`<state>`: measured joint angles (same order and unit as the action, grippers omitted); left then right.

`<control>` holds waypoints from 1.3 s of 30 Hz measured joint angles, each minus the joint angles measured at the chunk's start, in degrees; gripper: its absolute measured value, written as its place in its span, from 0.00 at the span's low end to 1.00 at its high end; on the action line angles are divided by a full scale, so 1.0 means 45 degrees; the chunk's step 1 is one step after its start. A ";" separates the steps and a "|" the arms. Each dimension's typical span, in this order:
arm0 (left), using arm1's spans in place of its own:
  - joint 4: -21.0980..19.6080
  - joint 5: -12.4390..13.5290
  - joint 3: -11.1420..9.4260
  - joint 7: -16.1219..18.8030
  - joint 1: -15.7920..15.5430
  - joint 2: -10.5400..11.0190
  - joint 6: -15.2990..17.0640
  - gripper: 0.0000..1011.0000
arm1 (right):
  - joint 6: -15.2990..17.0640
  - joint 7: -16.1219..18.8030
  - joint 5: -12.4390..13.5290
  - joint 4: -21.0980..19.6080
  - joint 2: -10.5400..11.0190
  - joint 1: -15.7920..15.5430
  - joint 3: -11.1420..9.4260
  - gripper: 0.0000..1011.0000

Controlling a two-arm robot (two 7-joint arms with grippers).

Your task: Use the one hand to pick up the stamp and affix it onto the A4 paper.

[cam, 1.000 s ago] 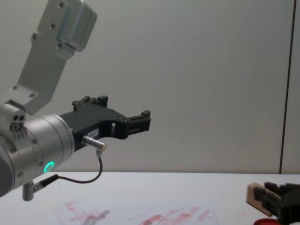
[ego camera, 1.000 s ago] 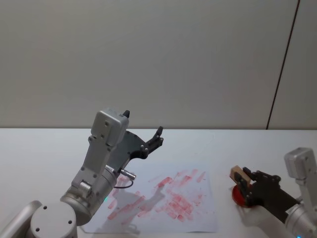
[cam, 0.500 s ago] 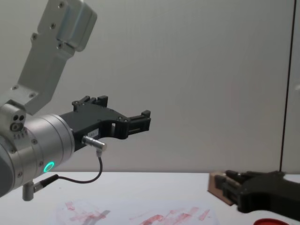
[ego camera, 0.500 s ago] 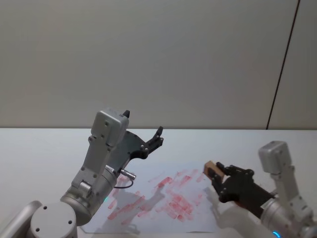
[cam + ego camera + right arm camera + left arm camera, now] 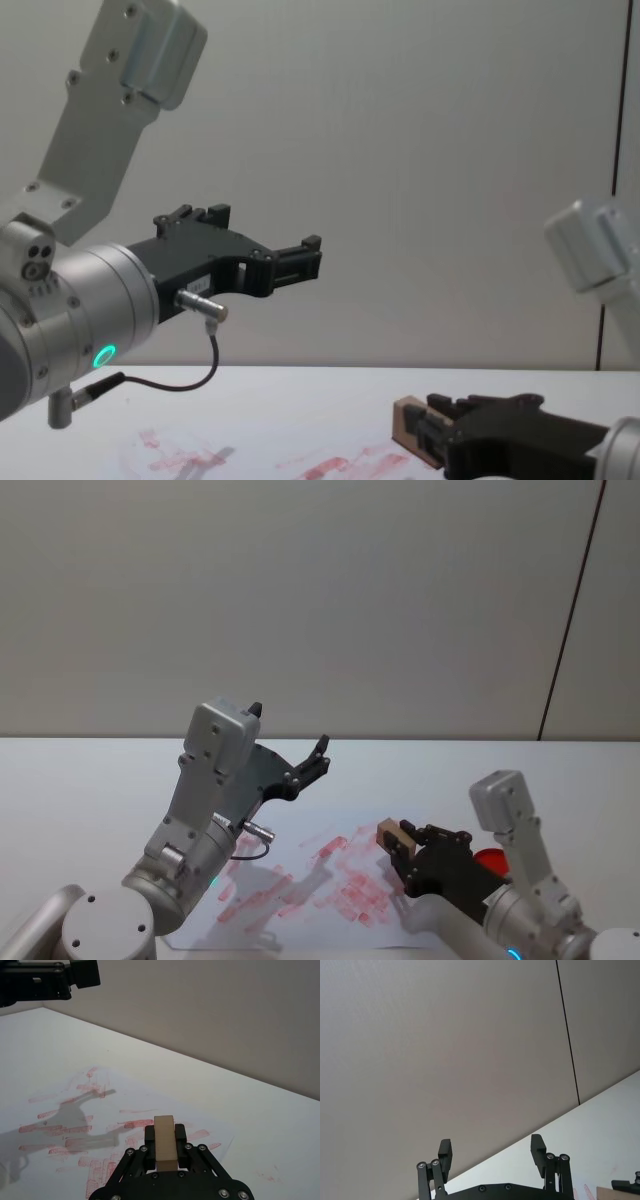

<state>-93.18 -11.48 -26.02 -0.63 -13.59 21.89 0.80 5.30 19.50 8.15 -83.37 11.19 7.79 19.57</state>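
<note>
- a white counter stands before a plain grey wall.
- the stamp is pinched in the right end effector, over the right part of the a4 paper.
- the red base sits beside the paper's right edge.
- the left end effector hangs raised, fingers spread.
</note>
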 joint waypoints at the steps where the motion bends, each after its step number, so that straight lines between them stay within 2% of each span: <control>1: 0.0000 -0.0001 -0.0001 0.0000 0.0000 -0.0001 0.0000 0.99 | 0.0019 -0.0022 -0.0060 0.0134 -0.0079 0.0064 0.0050 0.21; 17: 0.0000 0.0000 0.0000 0.0000 0.0000 0.0000 0.0000 0.99 | 0.0184 -0.0301 -0.0568 0.1115 -0.0544 0.0440 0.0362 0.21; 39: 0.0000 0.0000 -0.0001 0.0000 0.0000 0.0000 0.0000 0.99 | 0.0615 -0.0341 -0.0851 0.1609 -0.0710 0.0676 0.0461 0.21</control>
<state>-93.17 -11.48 -26.03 -0.63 -13.59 21.89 0.80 8.07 17.97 4.32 -76.13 8.00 10.83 21.64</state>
